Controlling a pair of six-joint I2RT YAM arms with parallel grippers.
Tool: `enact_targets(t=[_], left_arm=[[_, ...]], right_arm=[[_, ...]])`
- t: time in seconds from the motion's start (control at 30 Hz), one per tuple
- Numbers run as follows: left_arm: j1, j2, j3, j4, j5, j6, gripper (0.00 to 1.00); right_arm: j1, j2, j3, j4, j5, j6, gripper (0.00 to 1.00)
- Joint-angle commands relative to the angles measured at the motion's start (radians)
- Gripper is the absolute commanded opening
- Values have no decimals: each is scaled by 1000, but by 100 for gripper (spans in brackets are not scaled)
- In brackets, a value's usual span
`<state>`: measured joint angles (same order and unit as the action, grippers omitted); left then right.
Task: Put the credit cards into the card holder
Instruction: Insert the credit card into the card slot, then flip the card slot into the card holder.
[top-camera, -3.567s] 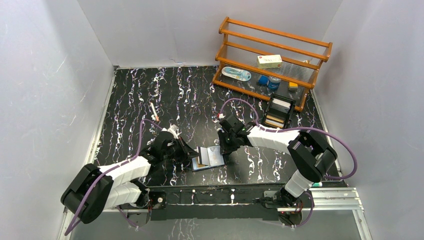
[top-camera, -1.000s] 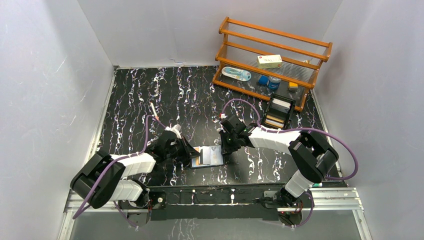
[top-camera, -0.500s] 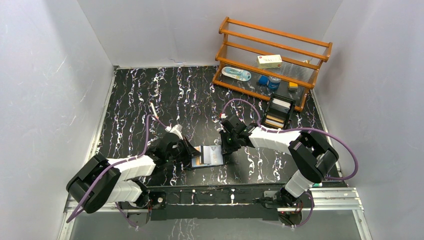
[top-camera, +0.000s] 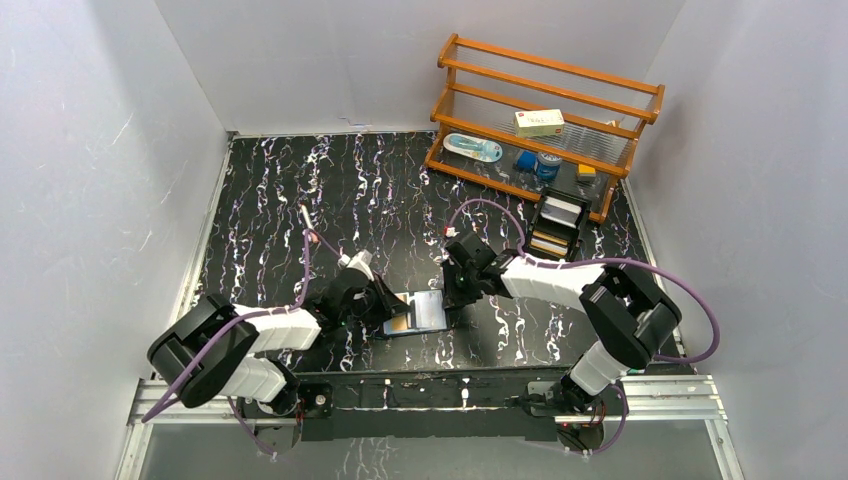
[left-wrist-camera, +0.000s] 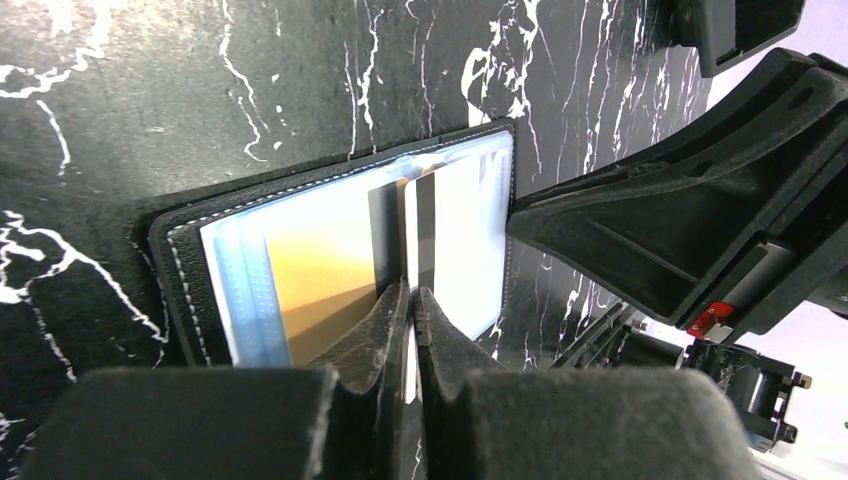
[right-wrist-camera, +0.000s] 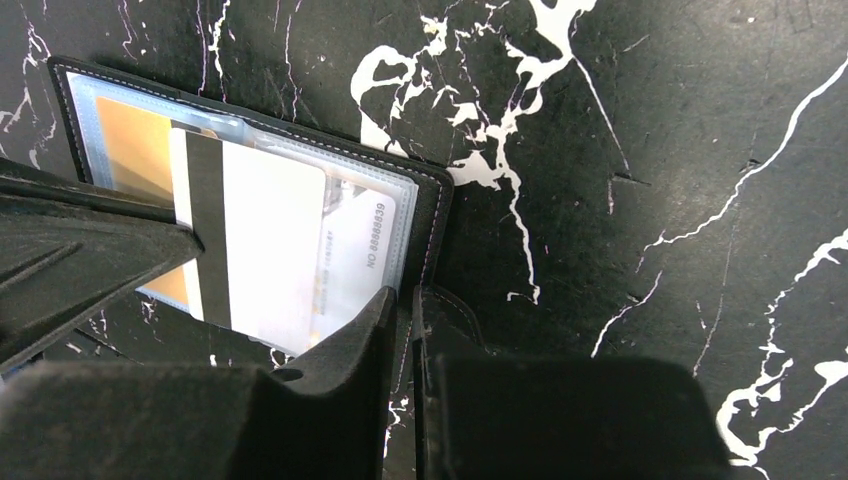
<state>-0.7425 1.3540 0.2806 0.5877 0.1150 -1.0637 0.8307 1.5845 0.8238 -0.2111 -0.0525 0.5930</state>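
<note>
**Card holder (top-camera: 430, 312) lies open while a card is fed into it**

The black marbled table (top-camera: 270, 200) carries the card holder in front of the two arm bases. A wooden rack (top-camera: 553, 64) stands well beyond it, and a black box (top-camera: 557, 227) of spare cards sits between the two.

The holder is laid flat with its clear pockets facing up. A tan card (right-wrist-camera: 135, 150) is already housed in one pocket, and a pale numbered card is seen under the plastic of another.

A white card (right-wrist-camera: 270, 240) with a dark stripe is held low over the holder's middle, partly covering both pockets. Whether its leading edge has entered a sleeve cannot be told.

The left gripper (left-wrist-camera: 411, 295) is clamped on the trailing edge of that white card. The right gripper (right-wrist-camera: 403, 300) is set at the holder's opposite edge, its fingers nearly together. The stitched border appears to be pinched between them, so the holder is judged to be steadied there.

The step in hand is judged to be the insertion of the white card. For the next move, the card would need to be kept flat and pushed squarely toward the pocket mouth. The holder must be kept pinned, and the card released only once it is seated.
</note>
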Motion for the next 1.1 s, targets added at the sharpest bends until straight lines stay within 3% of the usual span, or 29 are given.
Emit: enact_targets(t=[0.0,0.3,0.4,0.7,1.07], left_arm=[[-28,13,45,-26,-13,7,5],[-77,107,117,-82,-35,15,10],[-82,112,143,-123,-43,24,17],[-82,-4,151,-240,-66,2,35],[-81,-176,254,-619,-132,49,47]], right_arm=[[22,49,-60,100,-54,69,19],[22,23,-124,210,-104,159,19],[22,16,-126,208,-99,166,19],[18,-52,-95,107,-7,128,29],[19,-77,-63,86,-26,111,32]])
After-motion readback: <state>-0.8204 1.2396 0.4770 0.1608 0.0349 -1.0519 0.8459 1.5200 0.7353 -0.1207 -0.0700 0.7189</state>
